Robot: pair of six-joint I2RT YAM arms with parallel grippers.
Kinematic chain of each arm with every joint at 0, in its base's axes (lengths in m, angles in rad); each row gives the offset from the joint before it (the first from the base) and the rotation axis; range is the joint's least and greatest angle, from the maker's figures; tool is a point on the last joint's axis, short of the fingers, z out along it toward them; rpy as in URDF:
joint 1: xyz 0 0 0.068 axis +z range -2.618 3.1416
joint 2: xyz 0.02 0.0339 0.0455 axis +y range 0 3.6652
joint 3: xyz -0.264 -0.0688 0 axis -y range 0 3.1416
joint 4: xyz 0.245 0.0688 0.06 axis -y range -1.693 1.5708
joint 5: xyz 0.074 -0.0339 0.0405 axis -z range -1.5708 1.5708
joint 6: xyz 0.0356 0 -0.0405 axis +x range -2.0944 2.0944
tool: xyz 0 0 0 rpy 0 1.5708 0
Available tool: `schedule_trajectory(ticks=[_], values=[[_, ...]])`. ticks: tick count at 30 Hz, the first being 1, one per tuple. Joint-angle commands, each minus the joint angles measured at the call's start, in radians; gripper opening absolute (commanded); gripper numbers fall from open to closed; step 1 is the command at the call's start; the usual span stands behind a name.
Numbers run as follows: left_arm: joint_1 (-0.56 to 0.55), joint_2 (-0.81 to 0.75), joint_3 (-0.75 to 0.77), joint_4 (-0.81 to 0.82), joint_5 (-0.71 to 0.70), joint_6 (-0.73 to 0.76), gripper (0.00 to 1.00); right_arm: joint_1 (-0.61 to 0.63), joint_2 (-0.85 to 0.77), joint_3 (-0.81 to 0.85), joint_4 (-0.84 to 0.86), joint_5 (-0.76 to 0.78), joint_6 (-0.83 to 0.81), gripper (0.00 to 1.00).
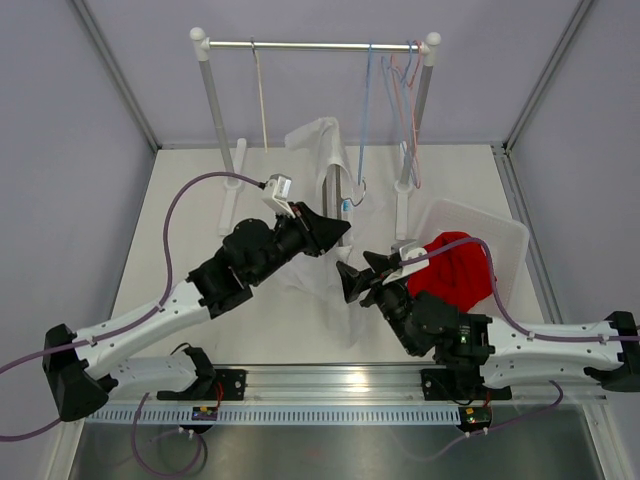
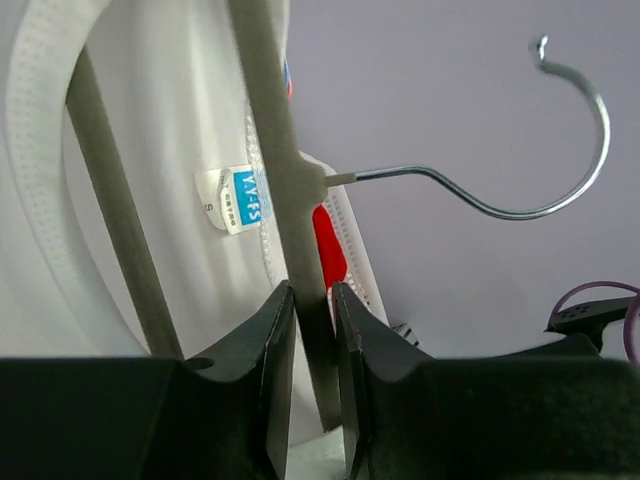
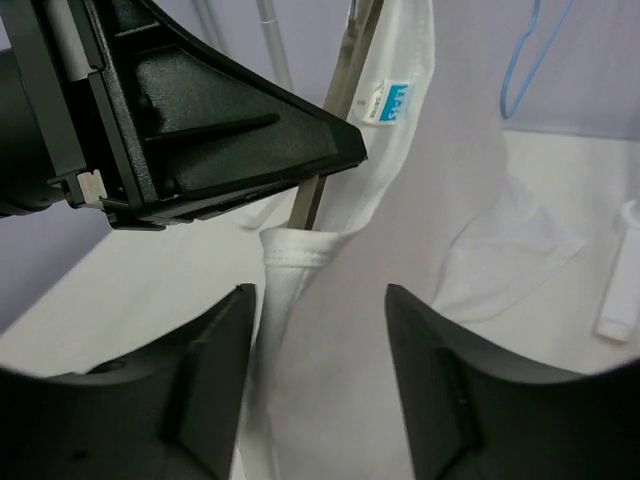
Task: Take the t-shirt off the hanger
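Note:
A white t-shirt hangs on a grey hanger in the middle of the table, its lower part trailing down to the surface. My left gripper is shut on the hanger's grey bar just below the metal hook; from above, the left gripper reaches in from the shirt's left side. The shirt's collar label shows beside the bar. My right gripper is open, its fingers on either side of a hemmed fold of the t-shirt without pinching it. In the top view the right gripper is below the left one.
A clothes rack stands at the back with several empty coloured hangers on its right end. A white basket holding red cloth sits at the right, close to the right arm. Walls enclose the table.

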Motion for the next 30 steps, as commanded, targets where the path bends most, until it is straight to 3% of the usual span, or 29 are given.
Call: schedule_trajectory(ticks=[1,5,9,18,24,27,28,30], values=[[-0.001,-0.072,-0.004,0.135,0.002,0.014,0.0,0.008,-0.09,-0.011,-0.111,-0.087,0.16,0.73],[-0.001,-0.111,-0.009,0.156,0.011,0.008,0.0,0.008,-0.127,-0.037,-0.244,-0.21,0.285,0.8],[-0.001,-0.143,-0.023,0.162,-0.012,0.017,0.0,0.014,-0.109,-0.092,-0.219,-0.365,0.371,0.81],[-0.001,-0.154,-0.109,0.251,-0.007,-0.018,0.0,0.058,0.001,-0.035,-0.093,-0.407,0.337,0.89],[-0.001,-0.164,-0.13,0.31,0.004,-0.036,0.0,0.063,0.133,0.009,-0.067,-0.342,0.316,0.88],[-0.001,-0.17,-0.138,0.329,0.014,-0.047,0.0,0.07,0.15,0.011,-0.057,-0.287,0.322,0.69],[-0.001,-0.18,-0.144,0.337,0.016,-0.049,0.0,0.073,0.152,0.011,-0.057,-0.285,0.325,0.45],[-0.001,-0.187,-0.147,0.346,0.016,-0.041,0.0,0.093,0.155,0.014,-0.063,-0.281,0.327,0.21]])
